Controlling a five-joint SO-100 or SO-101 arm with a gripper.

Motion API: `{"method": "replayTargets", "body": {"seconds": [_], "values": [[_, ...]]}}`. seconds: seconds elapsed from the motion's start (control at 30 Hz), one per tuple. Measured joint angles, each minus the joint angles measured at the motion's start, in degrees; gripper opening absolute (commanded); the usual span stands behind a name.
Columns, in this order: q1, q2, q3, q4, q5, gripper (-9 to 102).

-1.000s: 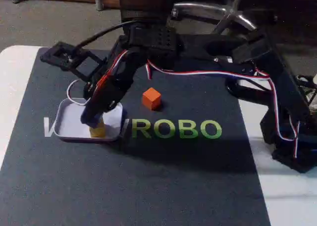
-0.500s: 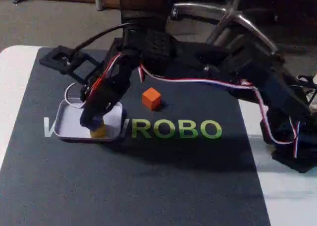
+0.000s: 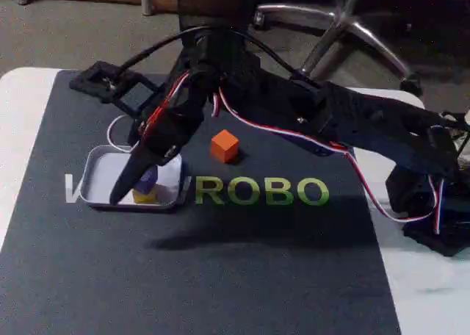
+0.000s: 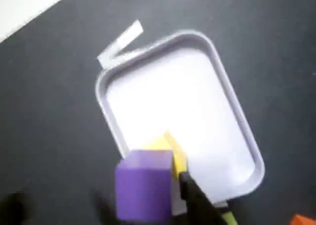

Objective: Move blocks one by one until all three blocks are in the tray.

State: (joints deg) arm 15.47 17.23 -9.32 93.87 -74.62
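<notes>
The pale tray lies on the left of the dark mat. Inside it, at its right end, the dark purple block rests on top of the yellow block. My gripper hangs over them, its jaws apart, with one dark finger just left of the purple block. In the wrist view the purple block covers part of the yellow block near the tray rim, between the fingers of my gripper. The orange block sits on the mat outside the tray.
The dark mat carries green ROBO lettering and lies on a white table. A thin white cable loop lies behind the tray. The arm's base stands at the right. A chair base is behind the table.
The gripper has opened its jaws over the blocks. The purple block, hidden under the gripper before, now shows on top of the yellow one. The orange block has not moved.
</notes>
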Motion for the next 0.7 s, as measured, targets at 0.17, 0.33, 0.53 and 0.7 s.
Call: {"method": "replayTargets", "body": {"seconds": [0.17,0.33,0.53,0.7], "values": [[0.6,0.3,0.0,2.1,-0.2,38],[2.1,4.0,0.0,3.2,0.2,34],[3.7,9.1,0.0,3.3,1.5,21],[4.7,10.4,0.0,3.6,2.1,-8]]}}
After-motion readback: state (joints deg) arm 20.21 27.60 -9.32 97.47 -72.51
